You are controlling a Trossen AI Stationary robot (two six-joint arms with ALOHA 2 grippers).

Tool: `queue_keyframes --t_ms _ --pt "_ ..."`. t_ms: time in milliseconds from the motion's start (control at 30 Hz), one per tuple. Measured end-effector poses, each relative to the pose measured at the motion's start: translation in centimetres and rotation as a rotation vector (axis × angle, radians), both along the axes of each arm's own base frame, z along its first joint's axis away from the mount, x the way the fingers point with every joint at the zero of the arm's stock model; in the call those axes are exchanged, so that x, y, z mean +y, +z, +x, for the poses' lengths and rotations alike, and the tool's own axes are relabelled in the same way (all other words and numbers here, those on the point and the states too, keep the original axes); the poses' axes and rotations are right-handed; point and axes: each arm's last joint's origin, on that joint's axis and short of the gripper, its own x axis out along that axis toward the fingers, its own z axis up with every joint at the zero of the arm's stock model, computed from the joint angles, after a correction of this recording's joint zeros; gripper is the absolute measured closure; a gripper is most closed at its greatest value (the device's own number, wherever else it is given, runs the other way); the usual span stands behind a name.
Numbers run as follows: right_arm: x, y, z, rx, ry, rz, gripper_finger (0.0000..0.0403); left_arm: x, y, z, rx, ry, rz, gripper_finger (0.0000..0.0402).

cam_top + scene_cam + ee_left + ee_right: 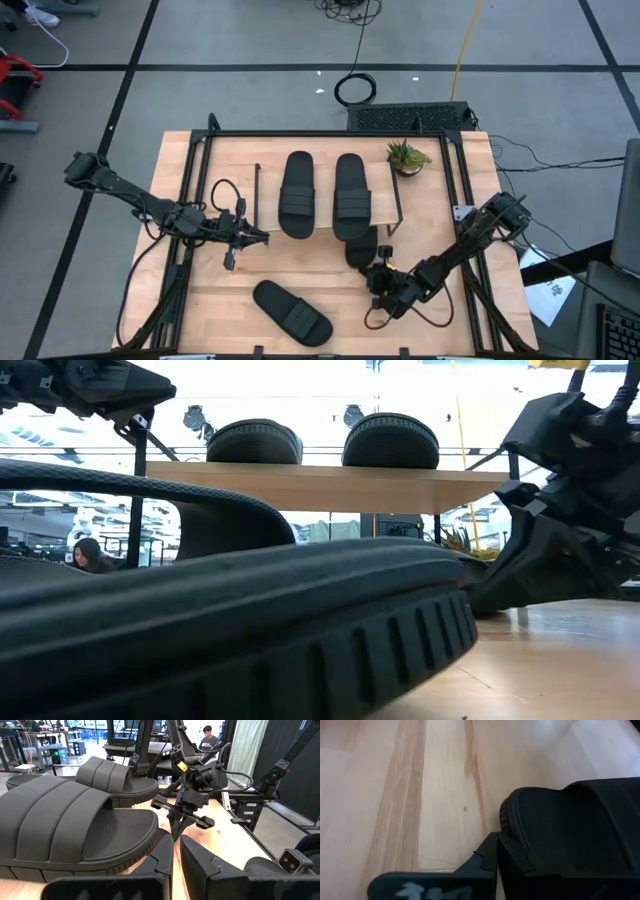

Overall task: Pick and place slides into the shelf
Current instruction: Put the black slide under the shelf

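Slides [298,192] [351,195]: two on shelf [385,200], one [291,312] on surface [200,300]. Right fingers [378,277] shut, empty, against fourth slide [362,250] beside shelf. Left fingers [262,236] pressed together, empty.

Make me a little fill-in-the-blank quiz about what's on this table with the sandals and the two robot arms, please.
1. On top of the shelf lie ____ slides side by side.
2. The right gripper is shut, empty, against the edge of a third ____, right in front of the shelf.
3. The fourth slide lies alone on the ____, nearer the front edge.
4. At the table's back right stands a small potted ____.

Missing words: two; slide; table; plant
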Motion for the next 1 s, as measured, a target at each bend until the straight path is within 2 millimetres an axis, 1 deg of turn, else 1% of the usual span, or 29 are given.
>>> queue_keyframes --t_ms 200,333,433,500,600,700,767,867,1000 --pt "-0.6 0.0 0.4 -0.006 -0.033 0.009 0.0403 0.0 0.0 0.0 0.0 0.0 0.0 0.0369" --pt "-0.6 0.0 0.5 -0.007 -0.033 0.015 0.0403 0.0 0.0 0.0 0.0 0.0 -0.001 0.0369" --pt "0.0 0.2 0.3 -0.021 0.004 0.015 0.0403 0.0 0.0 0.0 0.0 0.0 0.0 0.0369" --pt "0.6 0.9 0.1 -0.043 0.049 0.012 0.0403 0.0 0.0 0.0 -0.001 -0.001 0.002 0.0369" --pt "1.6 2.8 0.0 -0.082 0.121 -0.001 0.0403 0.0 0.0 0.0 -0.001 -0.009 0.009 0.0369" --pt "2.5 5.6 -0.2 -0.141 0.19 -0.021 0.0403 -0.1 0.0 0.0 0.0 -0.038 0.011 0.0369" --pt "2.7 7.4 -0.7 -0.184 0.219 -0.067 0.0403 -0.2 0.0 -0.1 -0.004 -0.056 0.011 0.0369" --pt "2.3 10.2 -1.5 -0.256 0.204 -0.155 0.0403 -0.8 0.0 -0.3 -0.01 -0.099 0.048 0.0369" --pt "1.0 13.3 -2.7 -0.316 0.15 -0.22 0.0403 -2.1 0.0 -1.0 -0.027 -0.191 0.128 0.0369"
